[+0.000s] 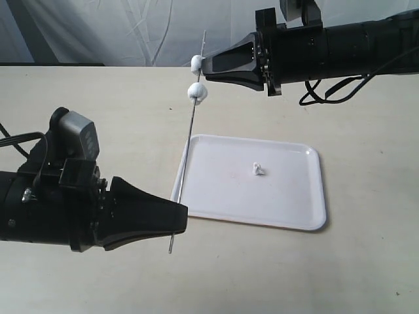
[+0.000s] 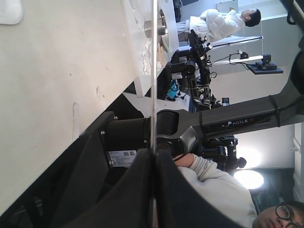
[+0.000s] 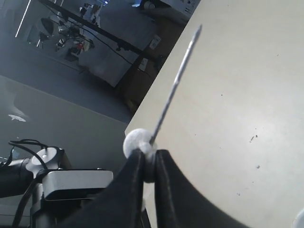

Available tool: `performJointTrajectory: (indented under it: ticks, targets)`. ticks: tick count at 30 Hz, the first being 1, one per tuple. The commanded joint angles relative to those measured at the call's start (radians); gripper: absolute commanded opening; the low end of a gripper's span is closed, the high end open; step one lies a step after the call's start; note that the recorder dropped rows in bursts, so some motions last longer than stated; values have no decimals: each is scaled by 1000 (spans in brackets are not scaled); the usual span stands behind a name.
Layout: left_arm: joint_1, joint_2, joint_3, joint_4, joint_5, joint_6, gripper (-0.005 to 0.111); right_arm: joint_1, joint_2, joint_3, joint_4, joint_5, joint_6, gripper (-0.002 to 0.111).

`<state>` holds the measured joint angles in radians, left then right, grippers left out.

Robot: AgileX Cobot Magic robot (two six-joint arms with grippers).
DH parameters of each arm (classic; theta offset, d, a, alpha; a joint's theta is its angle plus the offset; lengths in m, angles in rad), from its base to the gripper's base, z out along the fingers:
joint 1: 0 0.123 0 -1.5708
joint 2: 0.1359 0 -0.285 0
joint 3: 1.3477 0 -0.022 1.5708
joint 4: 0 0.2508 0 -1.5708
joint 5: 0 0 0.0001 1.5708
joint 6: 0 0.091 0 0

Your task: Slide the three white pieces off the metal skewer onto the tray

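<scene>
My left jaws are clamped shut near the lower end of the metal skewer [image 1: 190,134], which slants up over the bench [image 1: 98,91] along the left edge of the tray [image 1: 288,216]. My right jaws are pinched on the top white piece [image 1: 196,63], high on the rod. The second white piece [image 1: 197,92] sits just below it on the skewer. The third white piece [image 1: 258,169] lies on the tray, well apart from the skewer
</scene>
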<state>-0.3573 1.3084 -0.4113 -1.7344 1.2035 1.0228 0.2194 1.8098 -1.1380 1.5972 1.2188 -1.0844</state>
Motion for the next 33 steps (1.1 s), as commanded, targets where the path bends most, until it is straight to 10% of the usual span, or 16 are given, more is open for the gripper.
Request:
performJointTrajectory:
  ticks: [1, 33]
  targets:
    - [-12, -5, -9, -10, 18, 5, 0, 1, -10, -3, 34, 2, -20, 7]
    - [-35, -5, -9, -10, 18, 3, 0, 1, -10, -3, 141, -84, -70, -1]
